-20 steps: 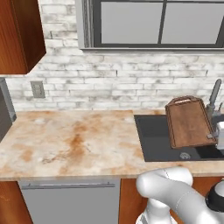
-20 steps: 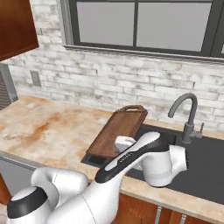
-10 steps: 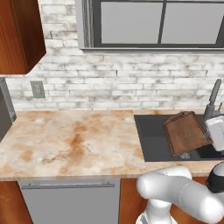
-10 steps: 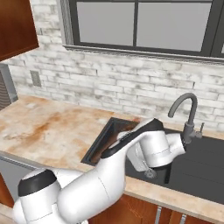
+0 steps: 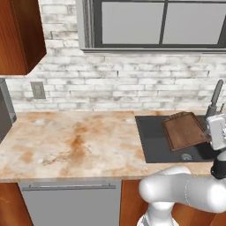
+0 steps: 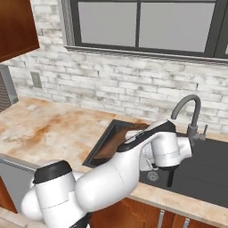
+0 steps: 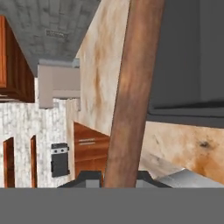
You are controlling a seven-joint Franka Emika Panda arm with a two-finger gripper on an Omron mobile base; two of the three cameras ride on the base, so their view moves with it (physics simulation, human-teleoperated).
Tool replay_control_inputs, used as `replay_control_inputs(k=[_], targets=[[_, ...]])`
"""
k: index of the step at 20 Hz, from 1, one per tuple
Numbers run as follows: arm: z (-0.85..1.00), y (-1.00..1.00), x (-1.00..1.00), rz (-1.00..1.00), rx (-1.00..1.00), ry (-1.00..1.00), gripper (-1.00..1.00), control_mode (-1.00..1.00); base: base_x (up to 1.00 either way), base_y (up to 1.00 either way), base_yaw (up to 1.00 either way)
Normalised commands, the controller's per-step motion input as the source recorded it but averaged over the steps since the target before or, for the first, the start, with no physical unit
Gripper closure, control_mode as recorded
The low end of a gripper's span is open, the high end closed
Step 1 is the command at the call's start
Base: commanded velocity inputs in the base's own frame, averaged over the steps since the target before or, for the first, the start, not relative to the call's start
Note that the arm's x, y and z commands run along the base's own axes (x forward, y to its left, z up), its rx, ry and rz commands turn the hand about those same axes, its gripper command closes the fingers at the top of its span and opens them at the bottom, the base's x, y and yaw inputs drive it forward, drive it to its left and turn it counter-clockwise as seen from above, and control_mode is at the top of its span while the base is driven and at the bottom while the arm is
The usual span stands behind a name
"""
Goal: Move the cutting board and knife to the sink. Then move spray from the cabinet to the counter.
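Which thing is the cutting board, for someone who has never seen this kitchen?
Find the window, then the dark sink below it in the blotchy beige counter. Over that basin a flat rectangular dark-brown board, the cutting board, is clamped in the gripper. It is the one wooden slab there, beside the curved faucet.

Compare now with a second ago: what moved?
The cutting board, clamped in the shut gripper, swung down from standing steeply over the sink to lying low in the basin, its far end still on the back rim. The faucet, counter and camera views stayed put.
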Motion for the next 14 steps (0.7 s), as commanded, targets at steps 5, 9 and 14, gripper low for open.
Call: replay_control_inputs(k=[5,9,14], targets=[[-0.16,-0.01,0.34,0.0,0.0,-0.05,1.0,-1.0,0.0,0.0,0.0],[-0.24,0.0,0.32,0.0,0.0,0.0,1.0,-1.0,0.0,0.0,0.0],[-0.33,0.0,0.23,0.0,0.0,0.01,1.0,-1.0,0.0,0.0,0.0]])
